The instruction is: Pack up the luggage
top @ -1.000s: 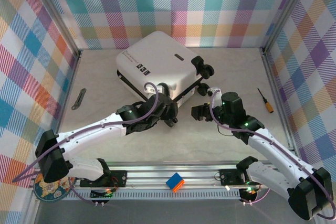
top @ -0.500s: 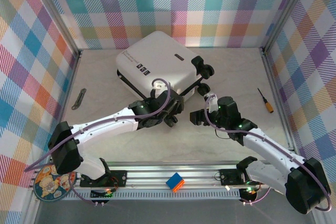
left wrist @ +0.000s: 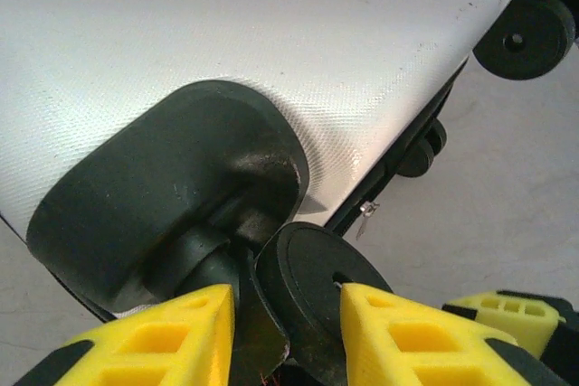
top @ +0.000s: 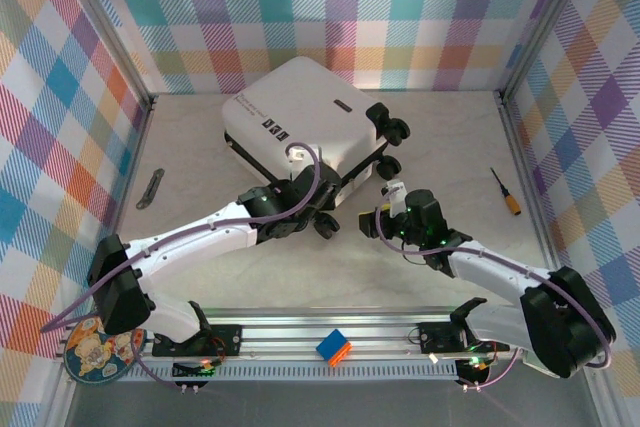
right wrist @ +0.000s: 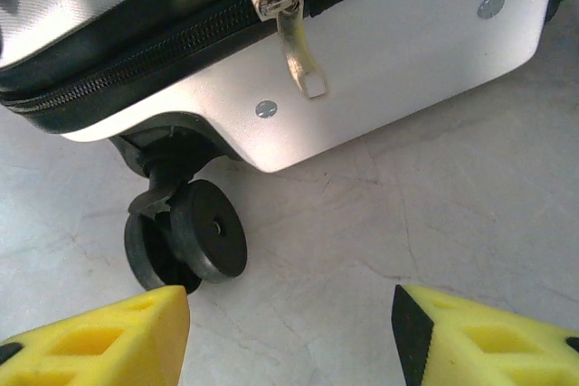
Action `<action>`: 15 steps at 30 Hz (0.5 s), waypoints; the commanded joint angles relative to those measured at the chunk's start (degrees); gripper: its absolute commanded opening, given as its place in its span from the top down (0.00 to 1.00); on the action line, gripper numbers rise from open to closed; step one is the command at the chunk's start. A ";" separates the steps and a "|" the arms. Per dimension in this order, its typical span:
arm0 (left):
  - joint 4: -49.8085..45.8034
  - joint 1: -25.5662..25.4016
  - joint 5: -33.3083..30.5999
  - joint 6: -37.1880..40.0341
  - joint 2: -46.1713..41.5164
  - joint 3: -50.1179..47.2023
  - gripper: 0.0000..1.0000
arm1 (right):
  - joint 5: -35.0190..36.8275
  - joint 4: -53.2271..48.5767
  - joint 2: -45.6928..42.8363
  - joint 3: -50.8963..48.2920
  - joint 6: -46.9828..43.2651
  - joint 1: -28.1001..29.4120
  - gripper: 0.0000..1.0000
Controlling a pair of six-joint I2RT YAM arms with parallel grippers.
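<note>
The luggage lies flat and closed on the counter, toward 12 o'clock from its middle, with one corner turned to the arms at 6 o'clock. As it is closed, it probably must be opened or shifted before anything goes in, and both arms are gathered at this near corner for that purpose, it seems.

The left pincer has its yellow fingers apart over the near wheel and does not pinch it. A wheel is a firm thing to hold on a smooth shell, so a grip on it would probably serve to steady or drag the case.

The right pincer is spread wide with nothing between the fingers. It hangs low over the counter, facing the side of the case. Just ahead at 12 o'clock are the black zipper seam, closed along the visible part, and the zipper pull, which hangs down. It probably is the next target.

The top view gives the whole layout but hides both pincers under the wrists. The left wrist view shows the open fingers over the wheel. The right wrist view shows the pull and another wheel at 9 o'clock.

Farther out, a screwdriver lies at 4 o'clock from the case, and a coloured cube rests at 6 o'clock.
</note>
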 commanded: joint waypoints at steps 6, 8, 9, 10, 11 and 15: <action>-6.92 2.66 6.67 3.96 -2.90 -1.77 0.19 | 1.08 4.87 3.80 3.02 -3.43 0.40 0.36; -5.67 2.66 8.79 3.74 -2.90 -1.93 0.13 | 0.12 4.67 4.59 3.94 -3.75 0.40 0.35; -5.02 2.69 9.78 3.61 -2.78 -1.94 0.12 | -0.09 4.57 4.89 4.25 -3.72 0.40 0.35; -3.98 2.65 11.20 3.60 -2.47 -1.94 0.11 | -0.26 4.46 5.15 4.45 -3.69 0.40 0.35; -3.22 2.66 12.02 3.61 -2.03 -1.82 0.10 | -0.44 4.55 5.34 4.55 -3.71 0.40 0.35; -2.99 2.66 13.50 2.69 1.10 -0.09 0.10 | 0.25 4.41 5.01 4.38 -4.03 0.33 0.35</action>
